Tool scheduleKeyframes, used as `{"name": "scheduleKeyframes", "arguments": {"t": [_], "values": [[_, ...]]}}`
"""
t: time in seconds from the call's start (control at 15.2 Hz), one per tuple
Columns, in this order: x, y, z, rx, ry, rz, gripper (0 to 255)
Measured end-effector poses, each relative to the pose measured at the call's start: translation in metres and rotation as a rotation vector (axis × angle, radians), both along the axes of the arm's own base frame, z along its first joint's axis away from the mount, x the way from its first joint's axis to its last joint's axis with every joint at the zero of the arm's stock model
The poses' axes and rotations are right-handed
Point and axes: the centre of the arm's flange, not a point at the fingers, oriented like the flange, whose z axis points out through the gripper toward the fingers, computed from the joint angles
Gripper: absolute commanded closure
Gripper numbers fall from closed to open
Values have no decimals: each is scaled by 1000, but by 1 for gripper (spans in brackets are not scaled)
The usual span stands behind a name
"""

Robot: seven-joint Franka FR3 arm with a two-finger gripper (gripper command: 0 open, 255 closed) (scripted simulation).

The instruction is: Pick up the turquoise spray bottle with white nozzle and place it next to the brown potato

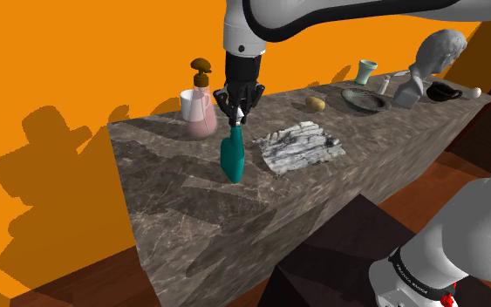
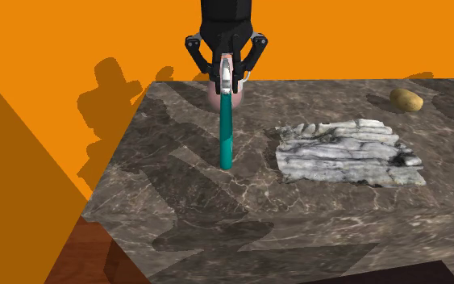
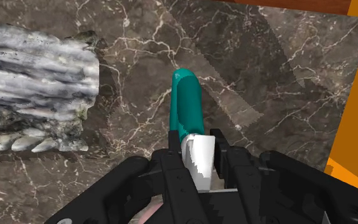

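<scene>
Gripper (image 2: 227, 77): we see it clamped on the bottle (image 2: 226, 129) at its white nozzle.
Bottle: turquoise, upright.
Toward the potato (image 2: 406, 100): a rough grey-and-white slab of rock lies between.
Behind: pink dispenser (image 1: 202, 109).

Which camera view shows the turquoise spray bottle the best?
The second exterior view: the spray bottle appears upright in full length, its white nozzle clasped by the hand. The shoulder view shows its broader side, the nozzle mostly hidden. The wrist view looks down along it, so it is foreshortened.
</scene>
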Motion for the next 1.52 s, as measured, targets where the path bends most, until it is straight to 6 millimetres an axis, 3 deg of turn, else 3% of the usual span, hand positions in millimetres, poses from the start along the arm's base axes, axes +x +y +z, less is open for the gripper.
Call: {"name": "scheduleKeyframes", "arguments": {"t": [0.33,1.52], "values": [[0,0,3,0,0,0,255],[0,1,95,0,0,0,255]]}}
